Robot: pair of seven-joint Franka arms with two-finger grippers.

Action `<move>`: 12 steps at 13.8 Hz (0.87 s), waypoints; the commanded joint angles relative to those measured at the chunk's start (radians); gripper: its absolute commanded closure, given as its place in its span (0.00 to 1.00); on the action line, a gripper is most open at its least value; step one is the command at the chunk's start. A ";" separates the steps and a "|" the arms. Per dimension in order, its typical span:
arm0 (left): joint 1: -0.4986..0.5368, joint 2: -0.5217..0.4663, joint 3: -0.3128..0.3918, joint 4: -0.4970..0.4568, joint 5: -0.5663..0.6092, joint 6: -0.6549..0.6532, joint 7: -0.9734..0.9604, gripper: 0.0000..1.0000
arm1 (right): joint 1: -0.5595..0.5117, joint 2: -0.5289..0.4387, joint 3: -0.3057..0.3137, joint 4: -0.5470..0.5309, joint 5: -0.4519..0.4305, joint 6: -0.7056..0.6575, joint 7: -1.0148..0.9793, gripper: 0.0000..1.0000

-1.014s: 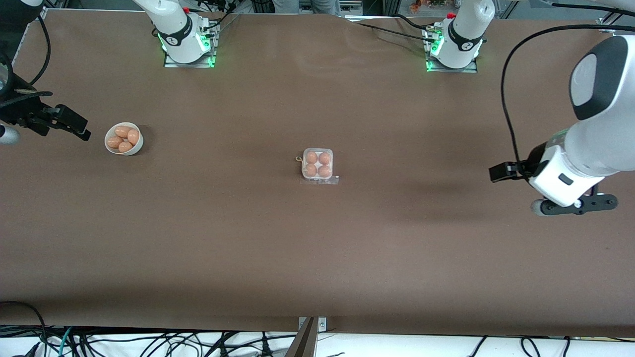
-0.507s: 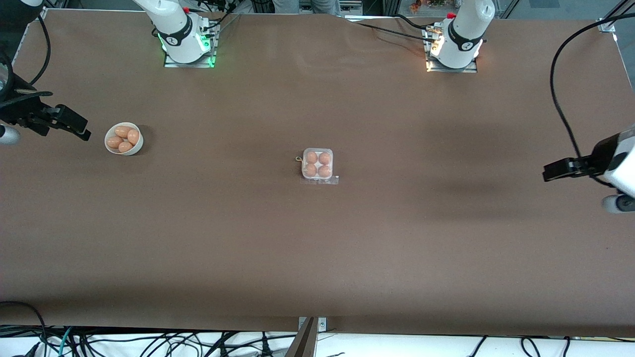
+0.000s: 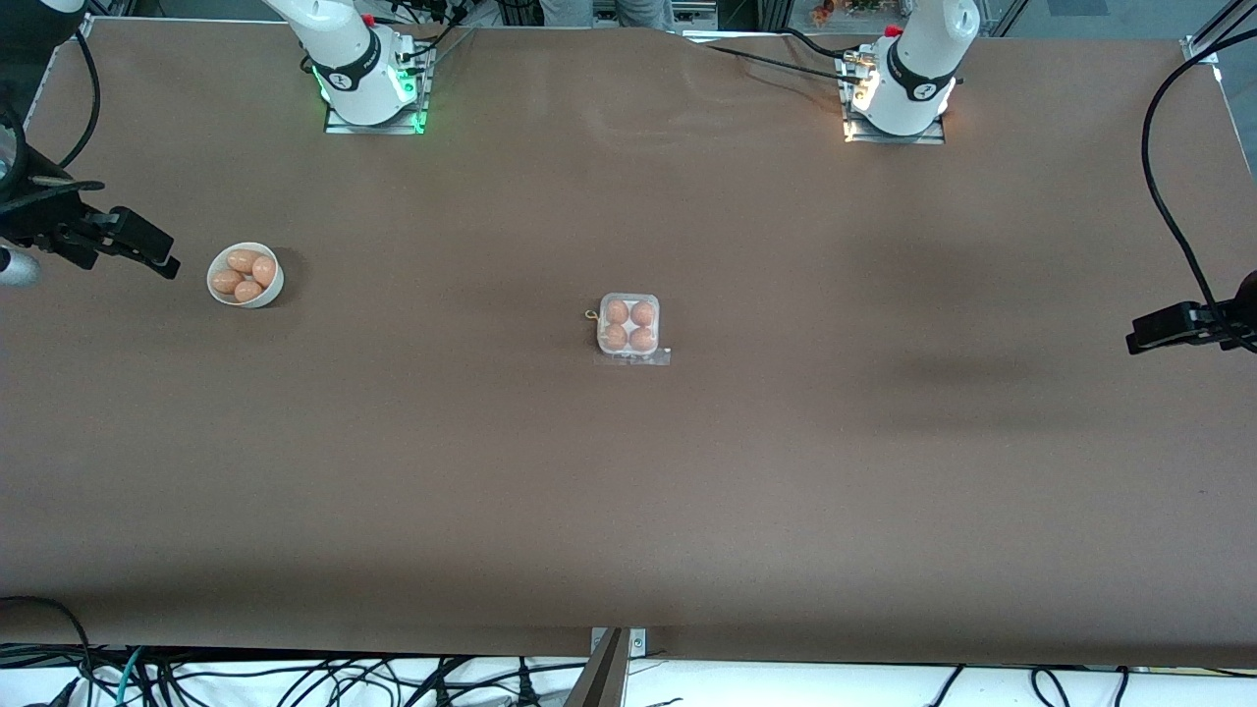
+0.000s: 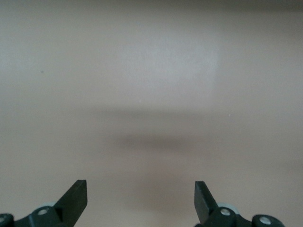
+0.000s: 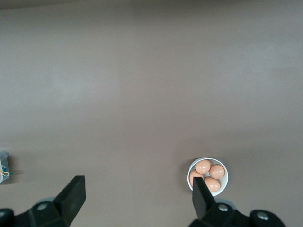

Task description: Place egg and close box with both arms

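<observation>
The box [image 3: 628, 325] sits at the middle of the table with a brown egg [image 3: 616, 312] in each of its four cells. A clear plastic strip lies on the table along its nearer edge. I cannot tell how the lid stands. My right gripper [image 5: 137, 187] is open and empty, high over the right arm's end of the table, next to a white bowl [image 5: 225, 182]. My left gripper [image 4: 140, 189] is open and empty over bare table at the left arm's end. In the front view each gripper's black fingers show, at the edges.
The white bowl [image 3: 274, 289] holds several more brown eggs [image 3: 245, 274] near the right arm's end. The box's edge shows in the right wrist view [image 5: 4, 163]. Cables hang along the table's nearer edge. The arm bases stand at the top of the front view.
My left arm has drawn away from the box toward its own end of the table and mostly left the front view. The right arm, box and bowl have not moved.
</observation>
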 commanded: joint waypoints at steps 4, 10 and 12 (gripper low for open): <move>-0.002 -0.110 -0.013 -0.176 0.013 0.069 0.028 0.00 | -0.011 0.004 0.007 0.022 0.015 -0.022 -0.004 0.00; -0.036 -0.266 -0.033 -0.432 -0.067 0.237 0.030 0.00 | -0.011 0.004 0.007 0.022 0.015 -0.022 -0.005 0.00; -0.045 -0.291 -0.033 -0.459 -0.065 0.223 0.030 0.00 | -0.011 0.004 0.007 0.022 0.015 -0.022 -0.005 0.00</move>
